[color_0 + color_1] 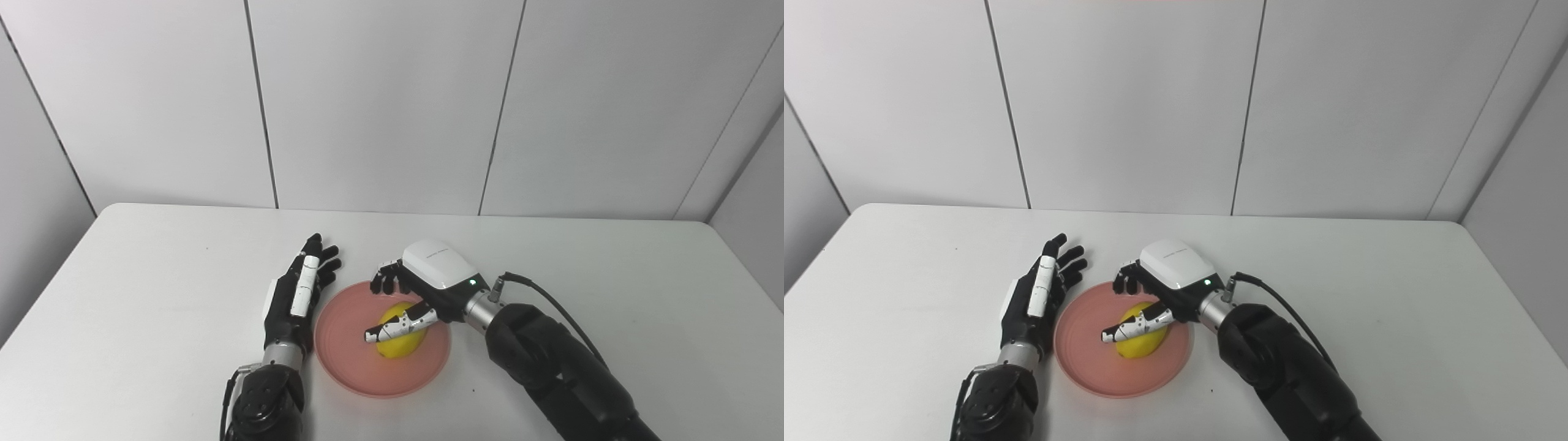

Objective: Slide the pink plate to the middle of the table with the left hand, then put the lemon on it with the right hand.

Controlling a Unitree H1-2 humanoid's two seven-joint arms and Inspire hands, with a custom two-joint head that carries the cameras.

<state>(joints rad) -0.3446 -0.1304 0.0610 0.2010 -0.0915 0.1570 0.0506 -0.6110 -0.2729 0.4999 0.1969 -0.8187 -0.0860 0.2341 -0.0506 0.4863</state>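
The lemon [401, 339] lies in the pink plate [361, 376], a little right of the plate's middle, and the plate sits on the white table [153, 257] near the centre, toward the near edge. The right hand [422, 288] is over the lemon from the right side: its thumb lies across the top of the fruit, while the fingers [383, 283] curl down past the plate's far rim, apart from the lemon. Whether it grips the fruit, I cannot tell. Just left of the plate, the left hand [300, 294] rests on its side, fingers stretched apart and pointing away, holding nothing, its edge beside the rim.
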